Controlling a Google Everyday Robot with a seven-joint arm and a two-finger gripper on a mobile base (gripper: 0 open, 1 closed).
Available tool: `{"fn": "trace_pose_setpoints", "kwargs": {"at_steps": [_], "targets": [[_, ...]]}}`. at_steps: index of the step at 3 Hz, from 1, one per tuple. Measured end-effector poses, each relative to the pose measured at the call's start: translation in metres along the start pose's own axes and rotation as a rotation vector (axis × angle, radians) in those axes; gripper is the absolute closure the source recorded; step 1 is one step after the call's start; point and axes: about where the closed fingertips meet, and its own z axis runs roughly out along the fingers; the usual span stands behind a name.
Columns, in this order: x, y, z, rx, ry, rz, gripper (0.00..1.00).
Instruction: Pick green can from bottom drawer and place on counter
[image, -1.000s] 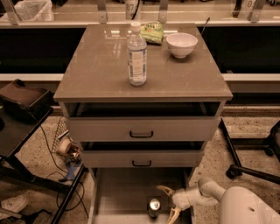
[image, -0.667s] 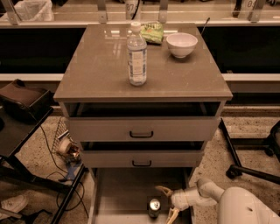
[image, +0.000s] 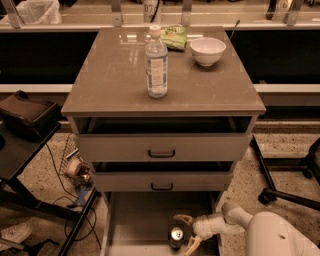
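The green can (image: 176, 237) stands upright on the floor of the open bottom drawer (image: 140, 220), near its front; its silver top shows. My gripper (image: 188, 232) reaches in from the right, low in the drawer, open, with one fingertip (image: 182, 218) behind the can and the other in front of it to the right. The fingers sit just right of the can, not closed on it. The counter (image: 115, 80) is the glossy grey-brown top of the cabinet above.
On the counter stand a clear water bottle (image: 156, 62), a white bowl (image: 207, 50) and a green snack bag (image: 173, 37). The two upper drawers (image: 161, 147) are partly pulled out above the bottom one. A black stand (image: 25, 120) is at left, chair legs (image: 280, 192) at right.
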Motion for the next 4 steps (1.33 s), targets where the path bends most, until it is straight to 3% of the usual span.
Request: {"fn": "trace_pose_setpoints", "kwargs": {"at_steps": [1,3,4], "targets": [[-0.0038,-0.0019,0.0056,0.003,0.049,-0.014,0.37],[-0.0035,-0.0003,0.0116,-0.001,0.052,-0.012,0.83],[-0.0035,0.0007,0.0140,-0.004,0.050,-0.011,1.00]]}}
